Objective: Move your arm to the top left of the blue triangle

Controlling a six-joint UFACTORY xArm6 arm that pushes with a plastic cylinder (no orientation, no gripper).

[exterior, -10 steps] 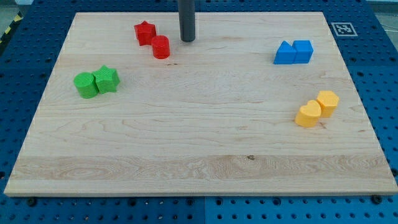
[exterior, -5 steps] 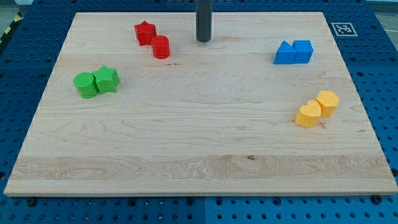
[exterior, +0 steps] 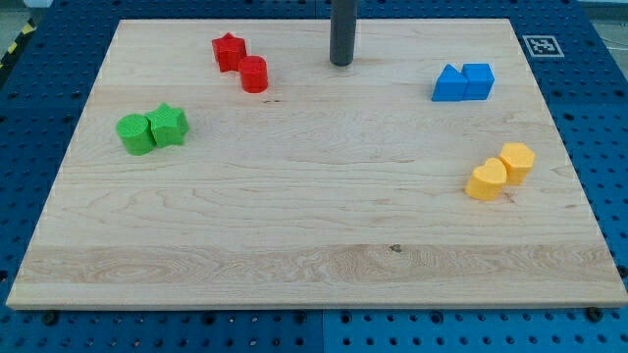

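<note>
The blue triangle block [exterior: 448, 84] lies near the board's upper right, touching a blue cube [exterior: 478, 79] on its right. My tip [exterior: 340, 63] is the lower end of a dark rod coming down from the view's top. It rests on the board well to the left of the blue triangle and slightly above it, touching no block.
A red star [exterior: 229, 51] and a red cylinder [exterior: 254, 75] lie left of my tip. A green cylinder [exterior: 134, 134] and a green star [exterior: 169, 126] sit at the left. A yellow heart [exterior: 486, 180] and a yellow hexagon [exterior: 516, 161] sit at the right. An ArUco tag [exterior: 539, 45] marks the top right corner.
My tip has slid to the view's right along the top of the board, away from the red blocks and toward the blue ones. No block has moved.
</note>
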